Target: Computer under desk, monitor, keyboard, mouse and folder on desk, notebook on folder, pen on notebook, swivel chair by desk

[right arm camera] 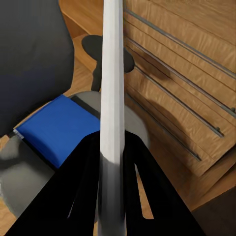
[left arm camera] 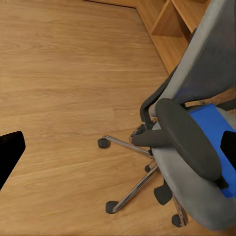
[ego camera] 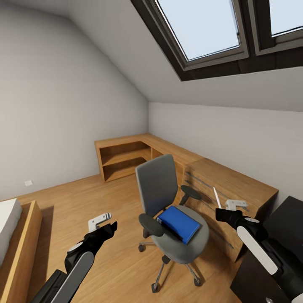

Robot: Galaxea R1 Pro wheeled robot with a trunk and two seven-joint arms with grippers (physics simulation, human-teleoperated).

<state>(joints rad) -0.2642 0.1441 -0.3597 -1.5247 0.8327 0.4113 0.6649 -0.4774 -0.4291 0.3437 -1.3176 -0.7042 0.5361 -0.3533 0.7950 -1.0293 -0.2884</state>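
The grey swivel chair (ego camera: 162,189) stands in the middle of the wood floor, and its seat carries the flat blue folder (ego camera: 179,223). My right gripper (ego camera: 221,213) hovers just right of the chair, shut on the thin white pen (ego camera: 216,197), which points upward. Seen from the right wrist, the pen (right arm camera: 112,73) runs between the black fingers (right arm camera: 81,172), above the folder (right arm camera: 59,128). My left gripper (ego camera: 110,227) hangs open to the left of the chair, level with the seat. The left wrist view has the chair's armrest (left arm camera: 189,137), chrome base (left arm camera: 132,187) and folder (left arm camera: 216,128).
A low light-wood cabinet (ego camera: 126,158) runs along the walls, with a drawer section (ego camera: 235,185) right behind the chair. A glossy black surface (ego camera: 290,219) sits at the lower right. A bed (ego camera: 10,227) with a wooden frame is at the left. Open floor lies left of the chair.
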